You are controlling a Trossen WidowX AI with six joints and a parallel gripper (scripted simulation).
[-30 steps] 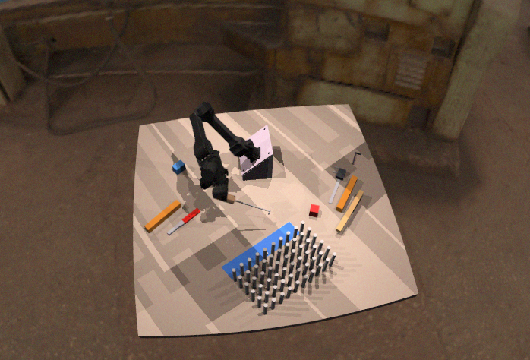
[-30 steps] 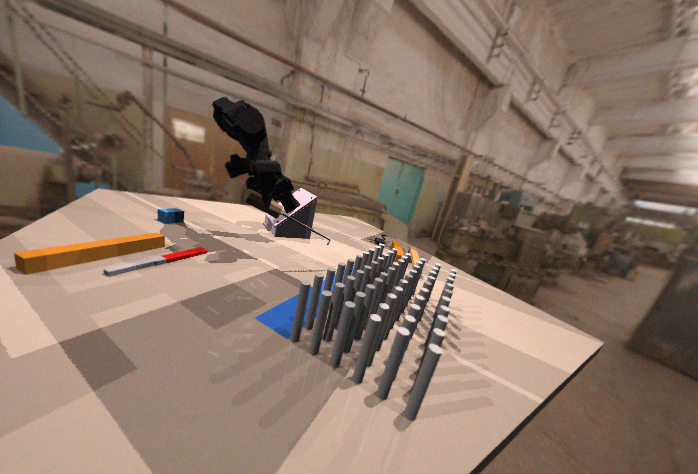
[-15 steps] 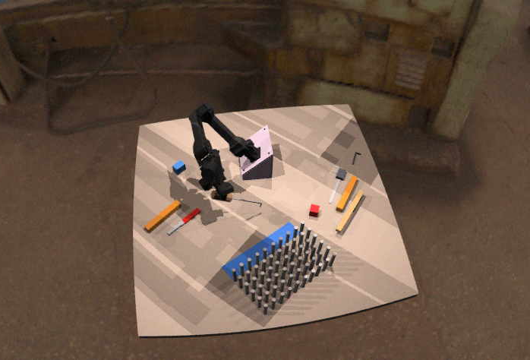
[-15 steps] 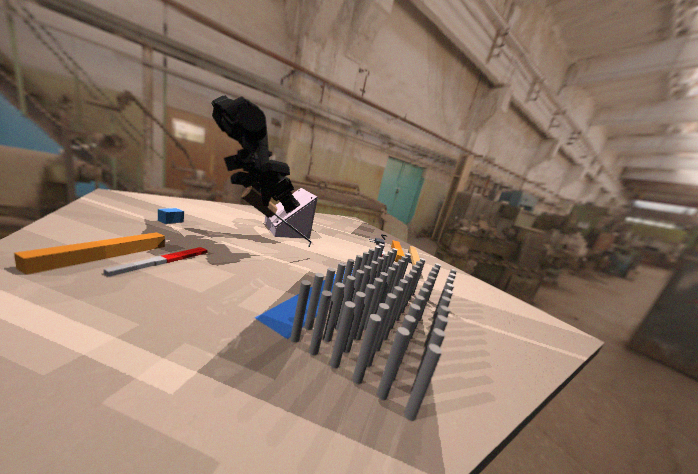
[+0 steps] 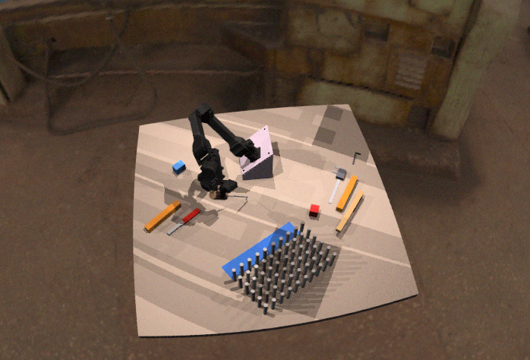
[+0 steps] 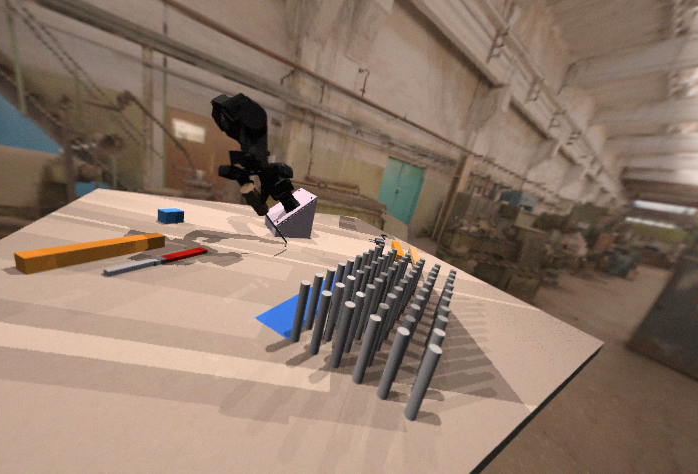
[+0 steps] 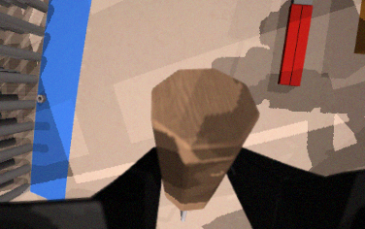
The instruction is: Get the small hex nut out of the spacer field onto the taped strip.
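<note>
My gripper (image 5: 219, 191) (image 6: 256, 194) (image 7: 191, 151) is shut on the hook tool's wooden handle (image 5: 212, 194) (image 7: 204, 126) and holds it above the table, near the arm's base. The tool's thin wire rod (image 5: 239, 196) (image 6: 277, 230) sticks out from the handle, well away from the spacers. The grey standing spacers (image 5: 287, 267) (image 6: 361, 313) (image 7: 15, 53) are all upright. The blue taped strip (image 5: 248, 254) (image 6: 277, 319) (image 7: 58, 97) lies in front of them. In the wrist view a small grey nut (image 7: 40, 98) lies at the strip's edge, right beside the spacers.
An orange bar (image 5: 162, 215) (image 6: 87, 251) and a red-handled tool (image 5: 184, 220) (image 6: 157, 259) (image 7: 295, 44) lie left of the arm. There are also a blue cube (image 5: 178, 166), a pale wedge (image 5: 257, 155), a red cube (image 5: 313, 210), and on the right a hammer (image 5: 337, 184), two bars (image 5: 346, 193) and a hex key (image 5: 355, 156).
</note>
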